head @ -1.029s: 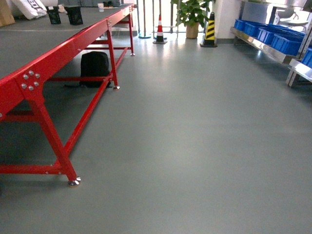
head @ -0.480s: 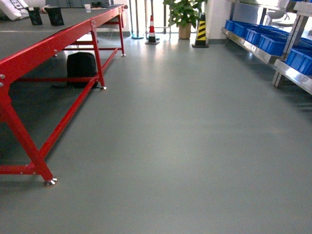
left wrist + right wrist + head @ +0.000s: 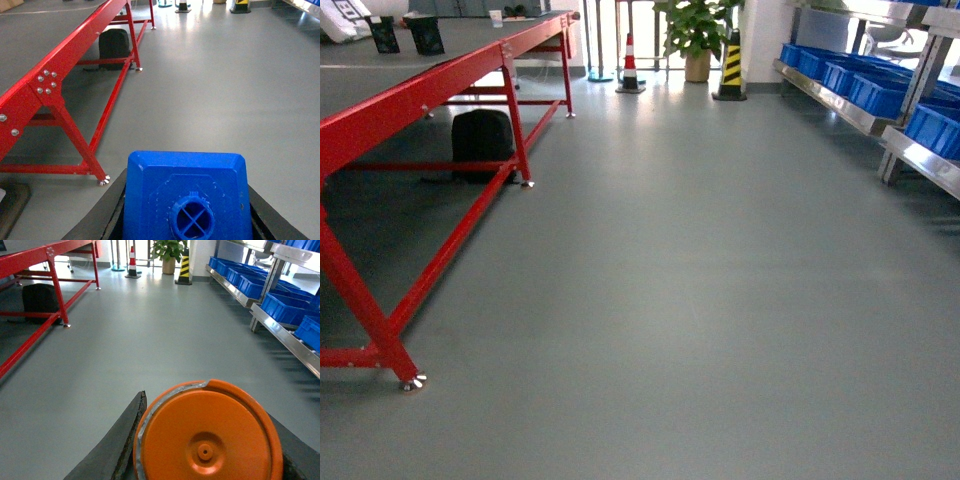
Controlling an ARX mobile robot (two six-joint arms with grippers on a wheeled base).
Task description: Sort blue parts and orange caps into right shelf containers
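Between left pincer (image 3: 187, 220) fingers, blue part (image 3: 187, 195)

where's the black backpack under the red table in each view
Head: backpack upper left, on the floor behind a red table leg.
Left wrist: backpack top, left of centre.
Right wrist: backpack at the left edge.
Shared landmark: the red table.

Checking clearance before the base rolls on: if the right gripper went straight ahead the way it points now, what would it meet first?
Nothing near: the right gripper, shut on the orange cap, points down open grey floor. Far ahead stands the striped cone; depth is unclear.
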